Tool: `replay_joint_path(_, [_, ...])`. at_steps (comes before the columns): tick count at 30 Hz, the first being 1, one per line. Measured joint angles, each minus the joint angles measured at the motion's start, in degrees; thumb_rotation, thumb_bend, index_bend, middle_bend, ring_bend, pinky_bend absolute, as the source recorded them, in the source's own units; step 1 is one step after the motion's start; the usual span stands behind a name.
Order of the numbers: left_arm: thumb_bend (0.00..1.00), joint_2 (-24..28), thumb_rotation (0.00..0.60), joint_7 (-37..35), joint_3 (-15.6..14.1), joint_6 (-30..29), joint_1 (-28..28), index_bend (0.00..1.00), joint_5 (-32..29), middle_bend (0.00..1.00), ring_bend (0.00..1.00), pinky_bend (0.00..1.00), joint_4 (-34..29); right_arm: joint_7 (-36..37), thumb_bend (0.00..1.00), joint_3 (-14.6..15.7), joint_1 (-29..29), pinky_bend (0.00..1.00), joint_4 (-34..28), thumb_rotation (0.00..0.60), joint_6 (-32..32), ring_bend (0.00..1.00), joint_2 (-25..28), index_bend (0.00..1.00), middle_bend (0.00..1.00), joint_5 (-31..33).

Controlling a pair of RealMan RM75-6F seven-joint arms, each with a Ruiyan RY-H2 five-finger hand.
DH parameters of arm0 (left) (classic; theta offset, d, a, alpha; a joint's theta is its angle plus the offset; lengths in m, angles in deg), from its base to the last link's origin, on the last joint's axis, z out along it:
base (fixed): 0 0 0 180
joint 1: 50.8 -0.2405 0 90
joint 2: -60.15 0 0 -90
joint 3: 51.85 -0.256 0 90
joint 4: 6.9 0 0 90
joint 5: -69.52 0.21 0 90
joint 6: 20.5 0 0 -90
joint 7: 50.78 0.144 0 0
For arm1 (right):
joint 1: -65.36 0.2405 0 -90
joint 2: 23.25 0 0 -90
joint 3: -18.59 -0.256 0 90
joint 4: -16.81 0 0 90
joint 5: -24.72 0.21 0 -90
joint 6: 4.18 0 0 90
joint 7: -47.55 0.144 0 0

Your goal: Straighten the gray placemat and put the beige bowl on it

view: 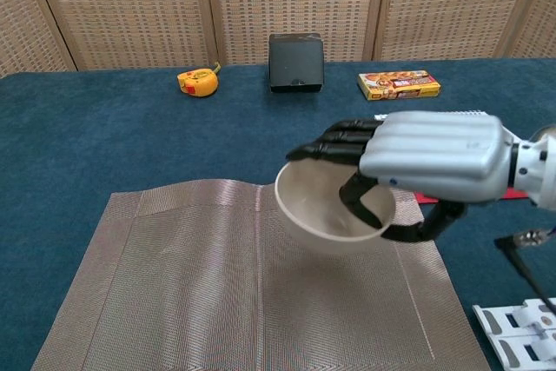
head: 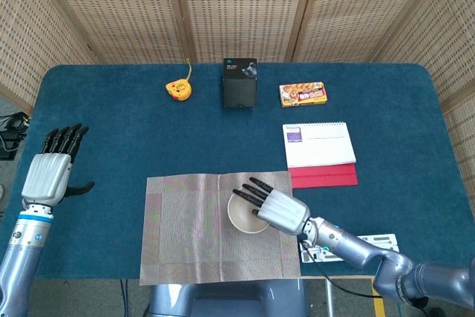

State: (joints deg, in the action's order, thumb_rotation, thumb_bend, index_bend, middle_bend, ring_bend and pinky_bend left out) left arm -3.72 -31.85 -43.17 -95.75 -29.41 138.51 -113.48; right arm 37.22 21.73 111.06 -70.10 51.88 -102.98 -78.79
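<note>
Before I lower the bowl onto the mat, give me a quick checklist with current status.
1. Bowl held by right hand: ok, fingers hooked over its rim.
2. Bowl over the mat: ok, head view puts it inside the mat's right half.
3. Mat flat and square to the table edge: ok, apart from a slight centre crease.
4. Landing spot clear: ok, nothing lies on the mat.
5. Bowl level: not ok, chest view shows it tilted.
6. Left hand out of the way: ok, open, far left of the mat.
</note>
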Motion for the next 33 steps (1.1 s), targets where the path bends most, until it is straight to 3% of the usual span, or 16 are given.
replay_joint_path(8, [0.0, 0.76, 0.6, -1.51, -0.06, 0.57, -0.12, 0.0, 0.55, 0.0, 0.0, 0.0, 0.01, -7.94, 0.59, -0.89, 3.64, 0.0, -1.69, 0.6, -7.87, 0.0, -5.3, 0.73, 0.0, 0.79])
replay_joint_path(23, [0.0, 1.05, 0.6, -1.91, -0.18, 0.9, -0.2, 0.0, 0.82, 0.0, 0.0, 0.0, -0.19, -13.0, 0.58, -4.62, 6.19, 0.0, 1.95, 0.6, -11.14, 0.0, -11.68, 0.71, 0.0, 5.13])
replay_joint_path(24, [0.0, 1.05, 0.6, -1.95, -0.17, 0.86, -0.22, 0.0, 0.82, 0.0, 0.0, 0.0, -0.25, -13.14, 0.56, -4.78, 6.33, 0.0, 2.52, 0.6, -11.42, 0.0, -12.16, 0.67, 0.0, 5.47])
replay_joint_path(26, [0.0, 1.12, 0.6, -2.13, -0.15, 0.82, -0.28, 0.0, 0.82, 0.0, 0.0, 0.0, -0.34, -14.13, 0.43, -5.23, 6.61, 0.0, 4.11, 0.6, -11.97, 0.0, -13.35, 0.49, 0.0, 6.39])
replay_joint_path(27, [0.0, 1.16, 0.6, -2.24, -0.14, 0.81, -0.3, 0.0, 0.83, 0.0, 0.0, 0.0, -0.34, -14.7, 0.29, -5.42, 6.69, 0.0, 4.59, 0.6, -12.11, 0.0, -13.7, 0.34, 0.0, 6.84])
replay_joint_path(29, [0.0, 1.29, 0.6, -2.49, -0.06, 0.81, -0.33, 0.0, 0.82, 0.0, 0.0, 0.0, -0.3, -15.75, 0.07, -5.82, 6.66, 0.0, 4.67, 0.6, -12.02, 0.0, -13.98, 0.14, 0.0, 7.85])
replay_joint_path(30, [0.0, 1.31, 0.6, -2.58, -0.04, 0.83, -0.33, 0.0, 0.8, 0.0, 0.0, 0.0, -0.26, -15.95, 0.01, -5.93, 6.6, 0.0, 4.41, 0.6, -11.75, 0.0, -13.95, 0.07, 0.0, 8.02])
replay_joint_path(33, [0.0, 1.35, 0.6, -2.75, -0.03, 1.09, -0.28, 0.0, 0.76, 0.0, 0.0, 0.0, -0.14, -16.12, 0.0, -6.13, 6.33, 0.0, 3.11, 0.6, -10.47, 0.0, -13.38, 0.0, 0.0, 8.17])
